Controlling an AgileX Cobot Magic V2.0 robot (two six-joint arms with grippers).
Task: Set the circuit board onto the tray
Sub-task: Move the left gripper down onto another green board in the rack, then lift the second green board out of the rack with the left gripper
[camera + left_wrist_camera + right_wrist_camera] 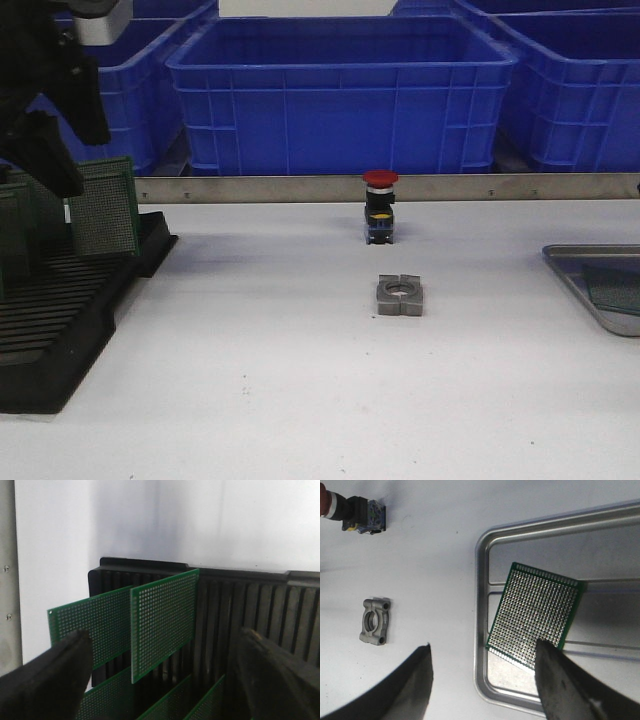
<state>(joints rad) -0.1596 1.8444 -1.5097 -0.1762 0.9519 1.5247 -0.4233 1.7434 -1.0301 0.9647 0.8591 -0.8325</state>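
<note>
From the front camera I get only the near corner of the tray (600, 290) at the table's right edge, with a sliver of green showing inside it. My right wrist camera fills that in: a green perforated circuit board (535, 615) lies flat and skewed on the ribbed bottom of the silver-grey metal tray (481, 630), one corner close to the rounded rim. The right gripper (485, 680) hangs above that rim with its dark fingers (560, 685) spread wide and nothing between them; the front camera does not catch it at all.

Beside the tray on the white table, that wrist camera also shows a grey cast-metal clamp block (375, 621) with a round bore and small bolt holes, and beyond it a red-capped push button switch (355, 510) on a black body.

Left of the tray, well apart from it, the front view has a black slotted plastic rack (70, 310) with green boards standing upright in it. The left wrist camera gives the detail: two perforated boards (162, 620) side by side in the slots, more below them. The left gripper (160, 675) sits over them with its jaws wide apart, the fingers (50, 675) matte black, gripping nothing. Blue ribbed plastic bins (340, 90) line the back behind a metal strip.
</note>
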